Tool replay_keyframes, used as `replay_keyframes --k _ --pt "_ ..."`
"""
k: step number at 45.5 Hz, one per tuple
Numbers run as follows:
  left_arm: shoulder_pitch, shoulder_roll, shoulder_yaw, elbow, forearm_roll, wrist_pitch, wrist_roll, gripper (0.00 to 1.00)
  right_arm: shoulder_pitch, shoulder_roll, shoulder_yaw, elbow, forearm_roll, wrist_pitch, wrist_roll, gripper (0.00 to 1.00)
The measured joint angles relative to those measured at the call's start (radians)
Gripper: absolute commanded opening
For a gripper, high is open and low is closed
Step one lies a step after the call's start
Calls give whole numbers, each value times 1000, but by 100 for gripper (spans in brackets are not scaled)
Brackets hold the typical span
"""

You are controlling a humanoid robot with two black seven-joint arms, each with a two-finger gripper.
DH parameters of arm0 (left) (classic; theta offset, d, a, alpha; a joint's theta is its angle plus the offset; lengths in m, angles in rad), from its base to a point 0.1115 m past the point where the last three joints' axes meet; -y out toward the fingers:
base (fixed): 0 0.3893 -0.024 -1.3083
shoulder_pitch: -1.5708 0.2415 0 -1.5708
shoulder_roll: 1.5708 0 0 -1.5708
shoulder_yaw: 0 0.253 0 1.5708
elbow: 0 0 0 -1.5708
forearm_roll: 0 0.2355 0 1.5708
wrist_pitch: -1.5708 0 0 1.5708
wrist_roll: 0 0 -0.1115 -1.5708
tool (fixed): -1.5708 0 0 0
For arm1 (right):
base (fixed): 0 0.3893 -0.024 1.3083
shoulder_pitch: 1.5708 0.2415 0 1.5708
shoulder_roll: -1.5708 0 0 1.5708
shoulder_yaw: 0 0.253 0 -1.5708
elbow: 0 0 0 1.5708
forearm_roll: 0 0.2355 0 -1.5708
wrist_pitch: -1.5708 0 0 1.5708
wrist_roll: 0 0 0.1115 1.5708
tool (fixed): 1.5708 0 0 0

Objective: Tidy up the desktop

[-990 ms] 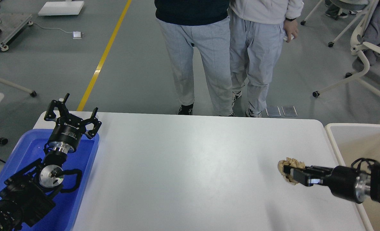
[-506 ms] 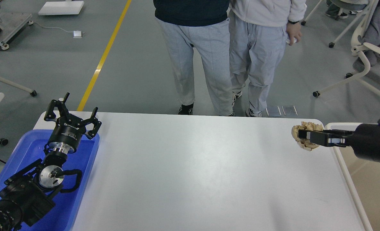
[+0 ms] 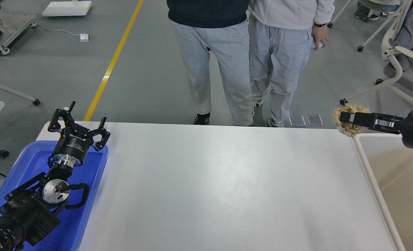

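Head view | right gripper [image 3: 345,118] grips crumpled paper [image 3: 347,128] past desktop [image 3: 220,188] far-right corner

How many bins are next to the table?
2: a blue bin at the table's left end, under the left arm, and a beige bin at its right end, partly out of view.

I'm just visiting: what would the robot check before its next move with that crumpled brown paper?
1. Grip: right gripper shut on the crumpled paper wad: ok.
2. Wad lifted off the desktop: ok.
3. Wad over the beige bin: not ok; it appears to hang at the bin's far left corner.
4. Room in the bin: cannot tell, only part of it shows.
5. Left gripper open, holding nothing, above the blue tray: ok.
6. Two people standing at the far edge: cannot tell if clear.
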Motion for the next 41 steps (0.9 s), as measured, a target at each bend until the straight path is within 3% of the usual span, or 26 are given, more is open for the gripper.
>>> replay_keyframes --k 19,41 --pt "0 0 0 0 0 -1 0 100 -166 99 -6 -298 436 -256 7 0" --pt "0 0 0 0 0 -1 0 100 -294 318 -8 -748 823 -309 1 0"
